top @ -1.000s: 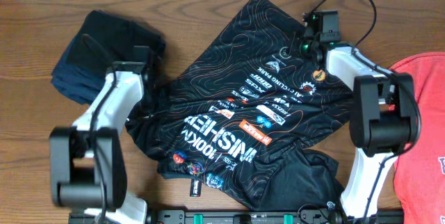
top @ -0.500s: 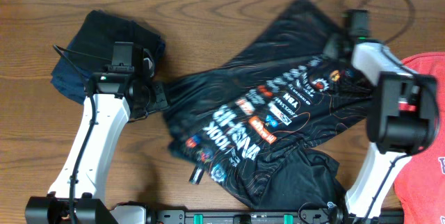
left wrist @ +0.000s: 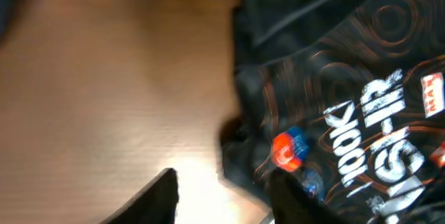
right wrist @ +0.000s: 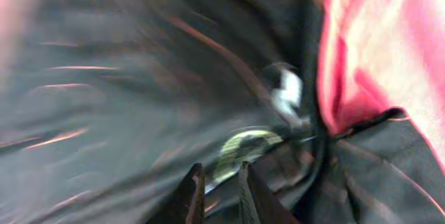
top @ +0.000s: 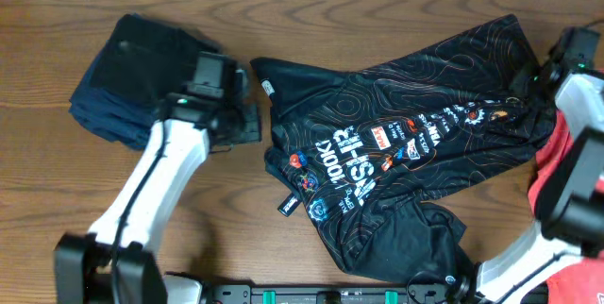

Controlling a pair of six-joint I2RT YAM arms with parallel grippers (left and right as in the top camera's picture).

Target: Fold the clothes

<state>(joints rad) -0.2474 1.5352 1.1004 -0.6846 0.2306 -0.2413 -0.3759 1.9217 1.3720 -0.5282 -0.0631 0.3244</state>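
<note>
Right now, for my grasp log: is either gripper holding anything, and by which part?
Left gripper: open beside the black jersey, holding nothing. Right gripper: at the jersey's edge, too blurred to tell a hold.

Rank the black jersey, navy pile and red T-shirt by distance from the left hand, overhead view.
1. Black jersey: its edge lies just right of the left hand.
2. Navy pile: upper left, behind the arm.
3. Red T-shirt: far right edge.
</note>
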